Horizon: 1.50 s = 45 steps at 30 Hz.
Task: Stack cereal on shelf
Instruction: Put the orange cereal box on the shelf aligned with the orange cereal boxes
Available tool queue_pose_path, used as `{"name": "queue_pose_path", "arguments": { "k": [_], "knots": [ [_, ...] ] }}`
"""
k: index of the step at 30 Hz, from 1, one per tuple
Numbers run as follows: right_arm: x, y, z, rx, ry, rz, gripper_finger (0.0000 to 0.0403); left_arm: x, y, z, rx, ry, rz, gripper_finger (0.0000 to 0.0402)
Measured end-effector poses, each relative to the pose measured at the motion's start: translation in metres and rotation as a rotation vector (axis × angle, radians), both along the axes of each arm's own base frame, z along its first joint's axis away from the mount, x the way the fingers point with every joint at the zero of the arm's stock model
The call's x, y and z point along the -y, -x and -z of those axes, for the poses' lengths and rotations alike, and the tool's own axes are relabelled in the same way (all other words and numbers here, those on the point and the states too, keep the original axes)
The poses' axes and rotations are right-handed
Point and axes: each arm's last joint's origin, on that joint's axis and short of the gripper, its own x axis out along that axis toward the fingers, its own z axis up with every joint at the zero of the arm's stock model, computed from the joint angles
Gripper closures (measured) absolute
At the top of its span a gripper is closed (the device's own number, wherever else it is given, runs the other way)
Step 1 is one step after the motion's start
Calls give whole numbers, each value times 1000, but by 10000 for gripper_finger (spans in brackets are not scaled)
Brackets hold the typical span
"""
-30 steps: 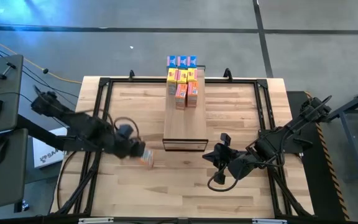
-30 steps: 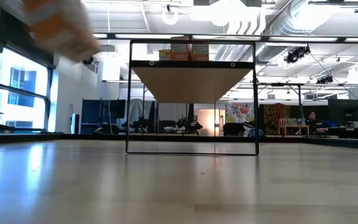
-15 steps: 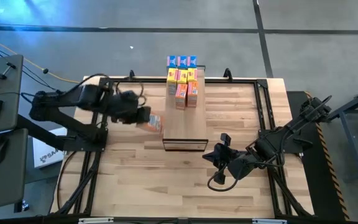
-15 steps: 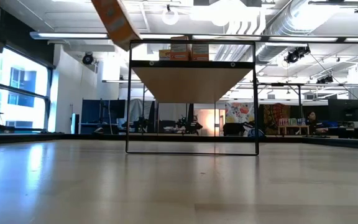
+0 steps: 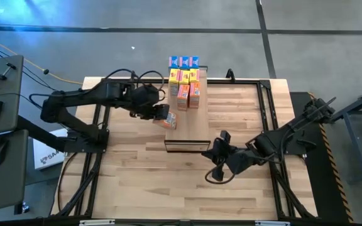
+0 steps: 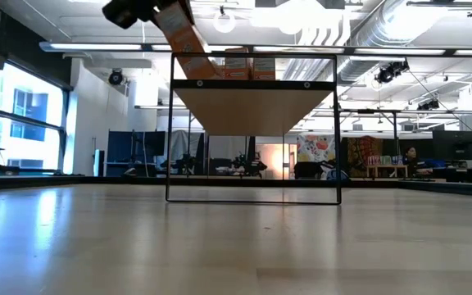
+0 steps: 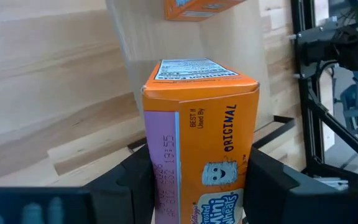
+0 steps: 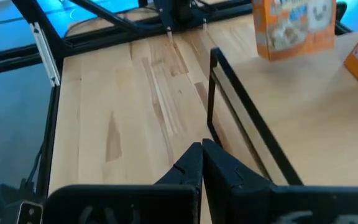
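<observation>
Pale slatted wood worktop (image 5: pixel 143 182) inside a dark metal frame, grain running lengthwise. On it, a long narrow shelf (image 5: pixel 190 122) of smooth light planks, dark frame at the ends; in the low view (image 6: pixel 252 106) raised on thin black legs. Small rectangular cardboard cereal boxes (image 5: pixel 185 78) clustered at the far end of the shelf top: three blue at the very back, then yellow, then orange-red nearest; about eight in all, exact count hard to tell where packed tight. One more, an orange box (image 7: pixel 201 140) with a matte printed face and a purple side panel, clamped between the left fingers (image 7: pixel 272 180), dark pads pressed flat on both broad sides. Left gripper (image 5: pixel 162 115) up over the shelf's left edge near its middle, box tilted in the low view (image 6: pixel 188 37), just short of the stacked group. Right gripper (image 5: pixel 217 162) high over the worktop near the shelf's near end, fingers (image 8: pixel 194 165) clenched tip to tip on nothing.
</observation>
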Motion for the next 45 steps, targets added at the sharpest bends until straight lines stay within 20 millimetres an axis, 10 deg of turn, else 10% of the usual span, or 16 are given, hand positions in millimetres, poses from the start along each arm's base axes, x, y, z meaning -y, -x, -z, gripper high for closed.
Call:
{"name": "queue_pose_path", "arguments": {
  "k": [20,45],
  "knots": [
    [87,-81,24,77,16,159,403,-1,-15,1,77,4,8,229],
    [117,-93,34,47,-9,143,403,4,-19,4,71,11,34,229]
  ]
}}
